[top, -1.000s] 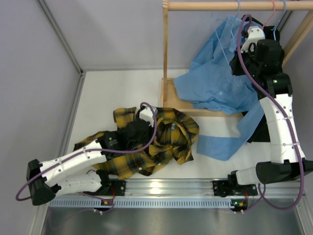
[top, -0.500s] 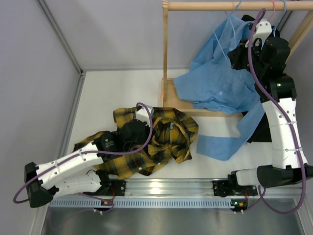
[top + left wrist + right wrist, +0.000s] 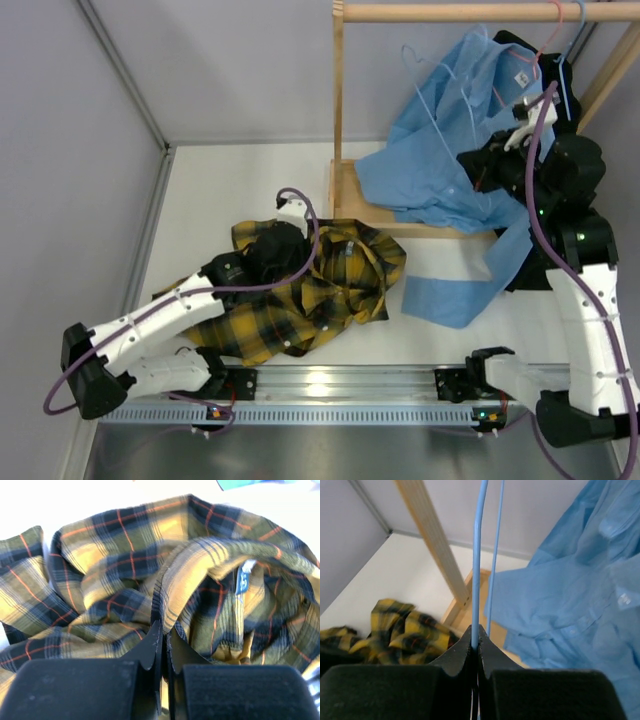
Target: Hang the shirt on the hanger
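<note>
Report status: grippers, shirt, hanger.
Left gripper shut on shirt, crumpled on table. Right gripper shut on hanger wire. Light-blue shirt drapes beside it.

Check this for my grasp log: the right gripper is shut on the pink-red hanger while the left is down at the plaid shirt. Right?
No. The right wrist view shows the right gripper shut on the pale-blue hanger, not the pink-red one. The left gripper is down at the plaid shirt, as stated.

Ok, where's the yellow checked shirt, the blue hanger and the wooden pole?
shirt (image 3: 340,290), top view, its middle.
hanger (image 3: 478,560), right wrist view, its wire.
wooden pole (image 3: 440,12), top view, its right half.
</note>
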Motion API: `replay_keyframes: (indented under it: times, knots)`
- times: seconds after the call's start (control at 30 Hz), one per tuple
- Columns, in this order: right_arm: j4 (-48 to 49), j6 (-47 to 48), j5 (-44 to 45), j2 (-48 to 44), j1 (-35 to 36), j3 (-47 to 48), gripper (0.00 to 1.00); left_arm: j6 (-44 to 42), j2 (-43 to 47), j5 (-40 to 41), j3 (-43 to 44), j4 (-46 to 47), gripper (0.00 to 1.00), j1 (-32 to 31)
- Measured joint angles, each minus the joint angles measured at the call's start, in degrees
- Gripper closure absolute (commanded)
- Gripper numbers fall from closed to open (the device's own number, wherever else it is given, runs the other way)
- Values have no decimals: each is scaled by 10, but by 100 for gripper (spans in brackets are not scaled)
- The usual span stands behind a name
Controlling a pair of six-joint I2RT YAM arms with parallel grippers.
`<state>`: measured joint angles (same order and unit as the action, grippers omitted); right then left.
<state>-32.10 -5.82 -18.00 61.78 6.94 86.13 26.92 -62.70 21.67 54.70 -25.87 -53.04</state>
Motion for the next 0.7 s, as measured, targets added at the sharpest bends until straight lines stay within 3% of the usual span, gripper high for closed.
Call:
replay_keyframes:
  times: [0.37,0.53,0.7]
  knots:
    - [-26,-35,-186,-280,19,-302,100,0,-31,-74,34,-5,100,121]
    - [-67,-40,-249,-383,23,-345,100,0,-63,-101,56,-13,100,153]
    - [-93,-46,-268,-413,46,-363,100,5,-93,-126,88,-14,100,167]
